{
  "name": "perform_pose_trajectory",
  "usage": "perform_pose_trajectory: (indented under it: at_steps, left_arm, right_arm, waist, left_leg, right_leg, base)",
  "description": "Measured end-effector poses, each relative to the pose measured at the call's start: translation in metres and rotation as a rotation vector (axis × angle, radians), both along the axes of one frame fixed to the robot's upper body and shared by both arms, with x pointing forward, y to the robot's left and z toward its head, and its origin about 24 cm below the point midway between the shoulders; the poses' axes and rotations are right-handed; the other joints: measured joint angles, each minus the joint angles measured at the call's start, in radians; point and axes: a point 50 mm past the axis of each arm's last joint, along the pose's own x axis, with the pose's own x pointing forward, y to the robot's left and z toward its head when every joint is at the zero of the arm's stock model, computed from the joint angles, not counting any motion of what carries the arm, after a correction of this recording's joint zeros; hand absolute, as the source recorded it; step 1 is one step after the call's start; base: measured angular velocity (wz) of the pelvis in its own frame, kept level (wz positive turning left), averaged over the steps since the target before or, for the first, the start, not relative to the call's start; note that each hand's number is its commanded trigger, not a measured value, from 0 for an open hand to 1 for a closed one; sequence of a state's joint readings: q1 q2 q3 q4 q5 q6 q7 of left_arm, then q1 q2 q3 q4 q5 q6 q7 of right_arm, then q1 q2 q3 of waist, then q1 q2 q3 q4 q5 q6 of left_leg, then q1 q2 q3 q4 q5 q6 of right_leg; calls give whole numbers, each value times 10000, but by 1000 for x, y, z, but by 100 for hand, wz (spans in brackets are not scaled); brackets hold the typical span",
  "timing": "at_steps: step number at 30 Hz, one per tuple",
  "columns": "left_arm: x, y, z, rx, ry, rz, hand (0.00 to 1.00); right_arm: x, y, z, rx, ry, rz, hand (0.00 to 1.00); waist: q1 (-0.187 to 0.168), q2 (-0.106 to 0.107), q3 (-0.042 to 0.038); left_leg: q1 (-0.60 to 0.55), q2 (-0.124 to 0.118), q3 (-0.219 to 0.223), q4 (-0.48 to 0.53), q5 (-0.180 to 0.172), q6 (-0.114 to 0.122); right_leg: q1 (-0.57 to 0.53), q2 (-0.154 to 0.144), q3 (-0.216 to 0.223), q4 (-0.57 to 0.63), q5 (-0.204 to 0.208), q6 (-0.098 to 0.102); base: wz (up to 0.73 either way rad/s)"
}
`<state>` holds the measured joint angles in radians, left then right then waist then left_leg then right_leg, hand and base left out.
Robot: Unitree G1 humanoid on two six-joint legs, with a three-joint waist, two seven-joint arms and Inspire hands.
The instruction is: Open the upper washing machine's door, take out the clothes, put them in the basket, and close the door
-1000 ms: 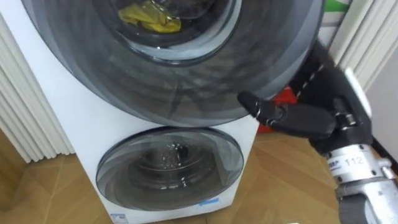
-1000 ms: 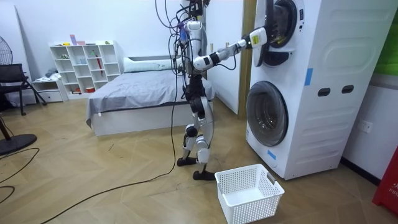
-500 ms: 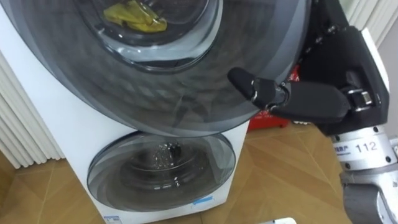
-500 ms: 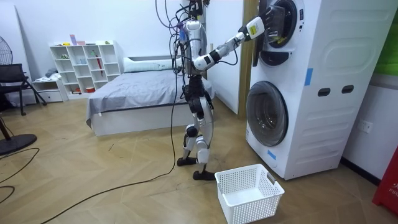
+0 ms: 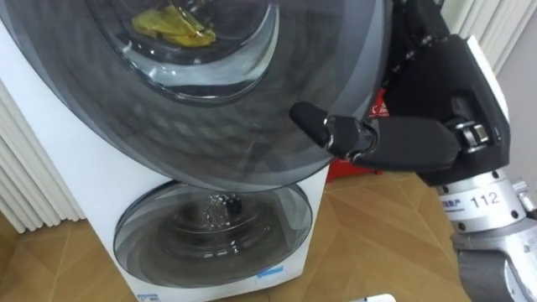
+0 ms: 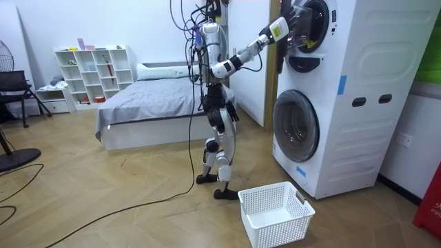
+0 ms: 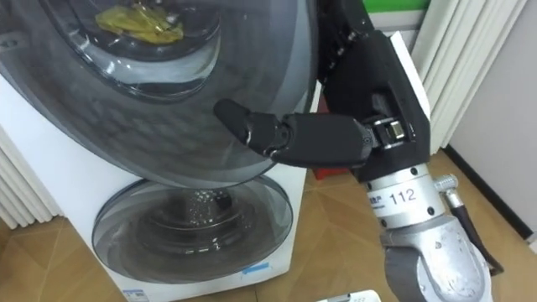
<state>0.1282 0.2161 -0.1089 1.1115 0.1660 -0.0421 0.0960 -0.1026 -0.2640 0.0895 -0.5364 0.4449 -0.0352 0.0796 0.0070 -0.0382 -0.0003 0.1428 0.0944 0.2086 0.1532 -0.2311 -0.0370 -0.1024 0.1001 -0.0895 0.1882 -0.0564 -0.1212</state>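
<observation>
A yellow cloth [image 5: 172, 25] lies inside the upper drum, seen through the glass of the round upper door [image 5: 210, 126]. My right hand [image 5: 403, 143] holds that door at its right rim: the thumb [image 5: 323, 126] lies across the door's front, while the fingers reach behind the rim and are hidden. In the room view I stand facing the stacked white machines [image 6: 358, 103], with my right arm raised to the upper door [image 6: 293, 31], which stands swung out from its machine.
The lower machine's round door [image 5: 214, 226] is closed beneath the upper one. A white laundry basket [image 6: 275, 213] sits on the wooden floor by my feet. Something red [image 5: 352, 168] stands on the floor behind the door. A bed [image 6: 151, 103] and a shelf [image 6: 93, 72] stand behind me.
The upper door has swung further out with my right hand on its rim. The hand has moved up and towards the view's left.
</observation>
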Motion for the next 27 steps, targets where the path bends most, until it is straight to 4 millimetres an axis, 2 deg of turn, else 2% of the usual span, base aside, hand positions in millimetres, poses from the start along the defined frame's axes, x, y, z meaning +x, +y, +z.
perform_pose_trajectory:
  at_steps: [3, 5, 10, 12, 13, 14, 15, 17, 18, 20, 21, 22, 23, 24, 26, 27]
  left_arm:
    - [1, 4, 1, 128, -16, 47, 0]
    - [4, 3, 1, 95, -103, 14, 0]
    - [3, 5, 2, 121, -161, 120, 0]
    - [4, 9, 3, 253, -188, 115, 0]
    - [4, 11, 4, 303, -224, 127, 0]
    - [5, 12, 4, 314, -239, 153, 0]
    - [4, 13, 4, 333, -220, 182, 0]
    - [1, 12, 4, 282, -142, 204, 0]
    - [2, 12, 4, 234, -156, 218, 0]
    - [1, 13, 4, 223, -154, 306, 0]
    - [2, 12, 4, 211, -170, 321, 0]
    - [1, 12, 3, 182, -145, 344, 0]
    - [1, 12, 3, 156, -130, 386, 0]
    - [1, 11, 3, 64, -97, 364, 0]
    - [1, 11, 3, -7, -73, 348, 0]
    - [1, 11, 3, -31, -55, 364, 0]
  right_arm:
    - [0, 4, -2, 158, -20, 253, 0]
    - [0, 7, -2, 311, -66, 379, 0]
    - [-7, 23, 0, 664, -616, 1504, 0]
    - [-9, 31, 1, 829, -732, 2097, 0]
    - [-11, 35, 2, 959, -874, 2559, 0]
    - [-12, 39, 3, 988, -902, 2790, 0]
    - [-12, 42, 3, 1100, -883, 3131, 0]
    - [-13, 47, 1, 1350, -686, 3677, 0]
    - [-12, 51, 0, 1525, -572, 3976, 0]
    - [-11, 58, -2, 1626, -470, 4548, 0]
    - [-12, 64, -2, 1603, -440, 4903, 0]
    - [-11, 71, -2, 1404, -477, 5300, 0]
    - [-10, 74, -2, 1299, -453, 5481, 0]
    - [-10, 80, -3, 1035, -344, 5792, 0]
    - [-13, 88, -7, 541, -238, 6304, 0]
    - [-16, 94, -10, 191, -223, 6688, 0]
  waist:
    - [39, -139, 0]
    - [103, -158, 7]
    - [544, -235, 27]
    - [642, -333, -12]
    - [738, -411, -71]
    - [773, -443, -80]
    - [809, -498, -80]
    - [1024, -528, -94]
    - [1331, -526, -87]
    - [1553, -506, -81]
    - [1680, -506, -96]
    - [1764, -498, -98]
    - [1802, -501, -99]
    - [1937, -501, -100]
    - [2192, -506, -102]
    - [2331, -505, -101]
  left_leg:
    - [-8, 24, -221, 20, 28, -45]
    - [-31, 34, -340, 67, 35, -58]
    - [-193, 45, -853, 172, 88, -146]
    - [-340, 46, -1085, 303, 89, -147]
    - [-482, 74, -1121, 407, 90, -148]
    - [-542, 90, -1178, 454, 90, -150]
    - [-644, 113, -1324, 523, 124, -209]
    - [-649, 144, -1342, 499, 155, -247]
    - [-649, 157, -1328, 481, 176, -214]
    - [-754, 182, -1342, 462, 207, -112]
    - [-895, 194, -1357, 425, 285, 11]
    - [-1016, 223, -1426, 372, 325, 21]
    - [-1059, 227, -1443, 364, 343, -28]
    - [-1139, 217, -1552, 384, 409, -175]
    - [-1228, 165, -1696, 397, 420, -238]
    - [-1324, 156, -1729, 442, 421, -249]
  right_leg:
    - [19, 14, -84, 19, -14, -31]
    - [72, -13, -236, 17, -21, -56]
    - [112, -128, -690, 92, -136, -164]
    - [66, -186, -884, 169, -210, -257]
    - [11, -198, -968, 158, -215, -263]
    - [-4, -218, -1068, 158, -217, -265]
    - [-11, -223, -1148, 158, -203, -231]
    - [-7, -218, -1212, 160, -179, -134]
    - [-16, -202, -1217, 144, -190, -52]
    - [-27, -198, -1294, 22, -167, 164]
    - [-29, -176, -1315, -183, -96, 454]
    - [-29, -148, -1316, -338, -37, 710]
    - [-36, -147, -1319, -373, -32, 718]
    - [-68, -158, -1337, -366, -61, 667]
    - [-103, -206, -1378, -346, -64, 656]
    - [-128, -285, -1536, -329, -62, 649]
  base:
    - [6]
    - [22]
    - [27]
    - [21]
    - [29]
    - [30]
    - [28]
    - [11]
    - [0]
    - [9]
    - [29]
    - [30]
    - [34]
    - [33]
    - [30]
    - [32]
